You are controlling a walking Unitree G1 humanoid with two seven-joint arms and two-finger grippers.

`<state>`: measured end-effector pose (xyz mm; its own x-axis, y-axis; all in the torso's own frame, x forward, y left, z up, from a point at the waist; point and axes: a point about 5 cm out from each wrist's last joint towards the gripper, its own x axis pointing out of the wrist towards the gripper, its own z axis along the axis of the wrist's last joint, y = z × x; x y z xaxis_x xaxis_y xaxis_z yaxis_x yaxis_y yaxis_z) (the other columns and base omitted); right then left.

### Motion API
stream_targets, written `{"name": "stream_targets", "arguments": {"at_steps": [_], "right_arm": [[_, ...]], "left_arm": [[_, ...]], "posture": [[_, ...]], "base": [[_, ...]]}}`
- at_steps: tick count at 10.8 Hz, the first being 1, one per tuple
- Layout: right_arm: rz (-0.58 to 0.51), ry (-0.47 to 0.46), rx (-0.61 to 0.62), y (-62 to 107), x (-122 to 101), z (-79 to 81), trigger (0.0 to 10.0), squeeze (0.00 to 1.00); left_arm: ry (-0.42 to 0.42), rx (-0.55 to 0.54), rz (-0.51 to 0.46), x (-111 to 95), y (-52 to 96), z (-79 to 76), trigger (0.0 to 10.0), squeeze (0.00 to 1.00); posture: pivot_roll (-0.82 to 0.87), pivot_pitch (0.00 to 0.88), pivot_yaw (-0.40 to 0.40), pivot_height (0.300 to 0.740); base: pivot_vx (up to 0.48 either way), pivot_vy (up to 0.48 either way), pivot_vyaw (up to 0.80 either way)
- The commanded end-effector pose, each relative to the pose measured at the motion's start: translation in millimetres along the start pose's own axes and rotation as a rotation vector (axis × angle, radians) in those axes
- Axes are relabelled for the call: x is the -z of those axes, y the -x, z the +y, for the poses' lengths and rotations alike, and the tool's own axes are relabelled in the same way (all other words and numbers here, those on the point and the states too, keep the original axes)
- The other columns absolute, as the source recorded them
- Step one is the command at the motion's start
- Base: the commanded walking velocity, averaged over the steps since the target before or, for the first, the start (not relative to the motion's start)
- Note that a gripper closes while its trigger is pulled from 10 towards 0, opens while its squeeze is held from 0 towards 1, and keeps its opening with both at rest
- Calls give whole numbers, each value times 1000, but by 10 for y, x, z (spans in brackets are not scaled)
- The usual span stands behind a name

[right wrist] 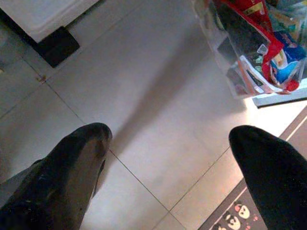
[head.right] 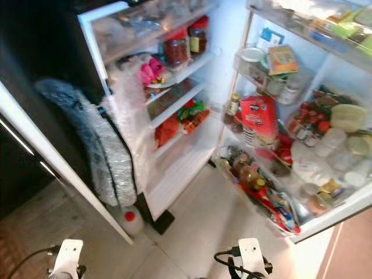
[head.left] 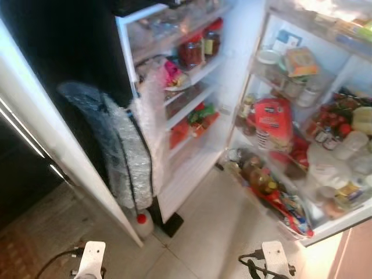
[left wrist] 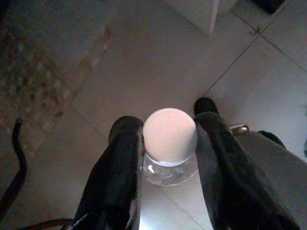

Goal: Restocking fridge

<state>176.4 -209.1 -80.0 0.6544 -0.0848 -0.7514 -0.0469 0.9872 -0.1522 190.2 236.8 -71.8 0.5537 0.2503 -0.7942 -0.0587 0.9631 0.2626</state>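
Left gripper point(left wrist: 165, 143): clamped on clear white-capped bottle point(left wrist: 169, 143), above floor tiles point(left wrist: 120, 72). Right gripper point(right wrist: 168, 139): spread wide, empty. Beyond: open fridge point(head.left: 197, 145); door bins point(head.left: 279, 203) hold bottles, packets; second visible shelf down, red-lidded jars point(head.left: 200, 46).

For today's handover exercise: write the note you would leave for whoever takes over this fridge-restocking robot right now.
Left gripper: shut on a clear bottle with a white cap, held low over the tiled floor.
Right gripper: open, holding nothing, above the floor beside the door's bottom bin.
Fridge: open, with shelves and door racks already crowded.
Done: bottle picked up.
Left: probably find a free spot and put the bottle away.
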Motion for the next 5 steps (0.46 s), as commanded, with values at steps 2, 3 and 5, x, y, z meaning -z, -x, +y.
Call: {"name": "stream_targets", "arguments": {"at_steps": [2,3,5], "right_arm": [[-2,-2,-12,4,13,54,10000,0],[-11,0,-11,-4,-13,60,10000,0],[-26,3,-12,-15,-59,65,10000,0]], "left_arm": [[-10,-12,47,115,12,34,10000,0],[-12,-14,46,111,11,40,10000,0],[-13,-13,45,105,10,42,10000,0]], "posture": [[-194,175,5,740],[-198,182,6,740],[-199,186,7,740]], "base": [[0,-307,0],[0,-311,0],[0,-311,0]]}}
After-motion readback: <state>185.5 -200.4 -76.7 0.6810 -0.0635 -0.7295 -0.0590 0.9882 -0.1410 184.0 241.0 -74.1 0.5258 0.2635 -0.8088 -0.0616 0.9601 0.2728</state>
